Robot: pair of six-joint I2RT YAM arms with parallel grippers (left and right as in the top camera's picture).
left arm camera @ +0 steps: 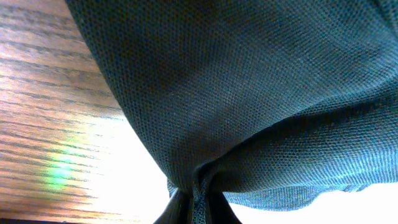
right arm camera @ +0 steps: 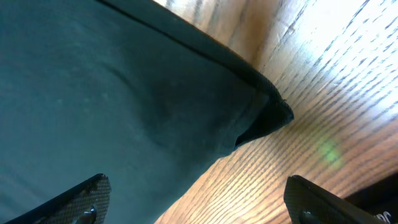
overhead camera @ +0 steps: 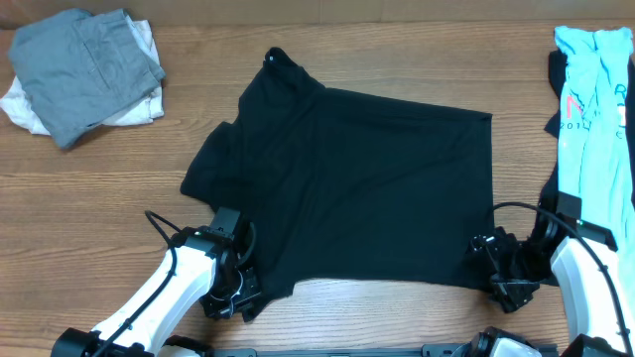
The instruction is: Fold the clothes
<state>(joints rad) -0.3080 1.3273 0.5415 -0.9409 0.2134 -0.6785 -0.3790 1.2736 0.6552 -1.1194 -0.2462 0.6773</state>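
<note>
A black short-sleeved T-shirt (overhead camera: 347, 178) lies spread on the wooden counter (overhead camera: 99, 198), seen from overhead with its collar toward the left and its hem toward the right. One sleeve fans out on the left, and the fabric is mostly flat with soft creases. At the near left corner of the shirt, the left end effector (left arm camera: 194, 202) is clenched on the cloth. Its wrist camera shows the dark knit gathered into a tight pinch between the two fingers (left arm camera: 173, 213), with folds radiating upward from the grip and the wood grain visible beside it. At the near right corner, the right end effector (right arm camera: 198, 183) stands released. Its carbon-patterned fingers (right arm camera: 84, 199) are spread wide, the hem's corner resting on the counter just ahead of them and nothing held between them. In the far left corner of the counter sits a folded grey piece (overhead camera: 84, 69) stacked on a white piece (overhead camera: 139, 107), well apart from the T-shirt. Along the right edge lies a light-blue shirt with red print (overhead camera: 595, 99), next to the right arm.
</note>
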